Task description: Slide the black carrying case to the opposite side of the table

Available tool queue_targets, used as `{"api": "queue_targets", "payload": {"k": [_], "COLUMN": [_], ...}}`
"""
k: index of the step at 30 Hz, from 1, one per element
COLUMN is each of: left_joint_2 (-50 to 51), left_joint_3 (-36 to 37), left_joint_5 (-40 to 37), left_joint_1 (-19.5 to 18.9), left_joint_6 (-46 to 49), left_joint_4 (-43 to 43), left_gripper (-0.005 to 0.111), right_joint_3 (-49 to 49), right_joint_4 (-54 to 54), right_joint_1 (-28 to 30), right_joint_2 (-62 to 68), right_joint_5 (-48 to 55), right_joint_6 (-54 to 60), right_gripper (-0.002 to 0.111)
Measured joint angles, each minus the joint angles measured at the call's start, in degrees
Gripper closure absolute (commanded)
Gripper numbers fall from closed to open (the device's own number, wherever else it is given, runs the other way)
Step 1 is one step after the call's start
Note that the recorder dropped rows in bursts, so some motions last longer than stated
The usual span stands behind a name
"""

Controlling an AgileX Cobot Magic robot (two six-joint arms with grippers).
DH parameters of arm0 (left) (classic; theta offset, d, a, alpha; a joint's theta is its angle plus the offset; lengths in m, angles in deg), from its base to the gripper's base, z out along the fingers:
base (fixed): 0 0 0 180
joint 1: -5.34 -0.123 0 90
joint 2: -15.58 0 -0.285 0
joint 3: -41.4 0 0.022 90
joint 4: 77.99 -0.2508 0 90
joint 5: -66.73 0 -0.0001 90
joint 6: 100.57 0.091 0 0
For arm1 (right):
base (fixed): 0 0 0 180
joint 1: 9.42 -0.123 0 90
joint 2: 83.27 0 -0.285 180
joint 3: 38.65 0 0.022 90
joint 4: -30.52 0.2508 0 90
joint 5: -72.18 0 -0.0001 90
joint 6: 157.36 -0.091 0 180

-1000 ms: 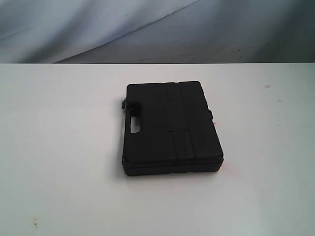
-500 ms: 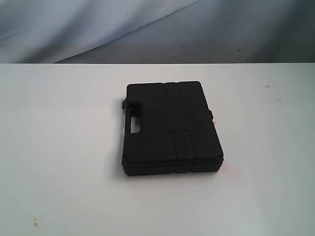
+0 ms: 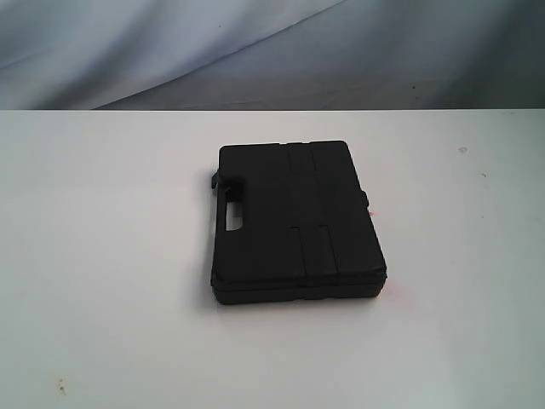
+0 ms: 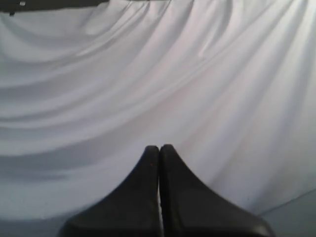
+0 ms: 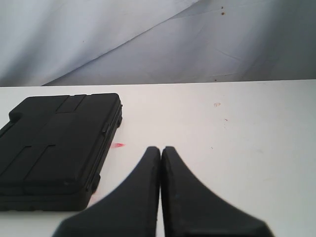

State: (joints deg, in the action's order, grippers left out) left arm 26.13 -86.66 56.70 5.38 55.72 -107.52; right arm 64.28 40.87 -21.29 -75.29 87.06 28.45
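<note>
The black carrying case (image 3: 294,220) lies flat and closed near the middle of the white table (image 3: 102,256), its handle cut-out facing left in the exterior view. Neither arm shows in that view. In the right wrist view the case (image 5: 54,148) lies apart from my right gripper (image 5: 161,149), which is shut with nothing between its fingers, over bare table (image 5: 237,148). My left gripper (image 4: 159,147) is shut and empty, facing only draped white cloth (image 4: 148,74); no case or table shows there.
A grey-white cloth backdrop (image 3: 255,51) hangs behind the table's far edge. A small red mark (image 5: 117,145) lies on the table beside the case. A few small specks (image 3: 462,150) dot the tabletop on the right.
</note>
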Motion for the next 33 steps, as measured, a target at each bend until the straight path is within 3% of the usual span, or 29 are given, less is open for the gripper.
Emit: {"api": "queue_targets", "payload": {"k": [10, 13, 20, 24, 33], "left_joint_2": [1.7, 7.6, 20.1, 26.7, 39.5], "left_joint_3": [-8.3, -14.1, -26.2, -30.2, -33.4], "left_joint_5": [-14.3, -24.8, -41.1, -46.0, -53.8], "left_joint_1": [0.0, 0.0, 0.0, 0.0, 0.0], "left_joint_6": [28.3, 35.3, 36.5, 36.3, 33.8], "left_joint_4": [21.2, 26.5, 40.4, 48.5, 49.4], "left_gripper": [0.107, 0.107, 0.107, 0.107, 0.107], "right_joint_3": [0.0, 0.0, 0.0, 0.0, 0.0], "right_joint_4": [0.0, 0.0, 0.0, 0.0, 0.0], "right_joint_1": [0.0, 0.0, 0.0, 0.0, 0.0], "right_joint_2": [0.0, 0.0, 0.0, 0.0, 0.0], "right_joint_5": [0.0, 0.0, 0.0, 0.0, 0.0], "right_joint_6": [0.0, 0.0, 0.0, 0.0, 0.0], "right_gripper": [0.108, 0.108, 0.108, 0.108, 0.108]}}
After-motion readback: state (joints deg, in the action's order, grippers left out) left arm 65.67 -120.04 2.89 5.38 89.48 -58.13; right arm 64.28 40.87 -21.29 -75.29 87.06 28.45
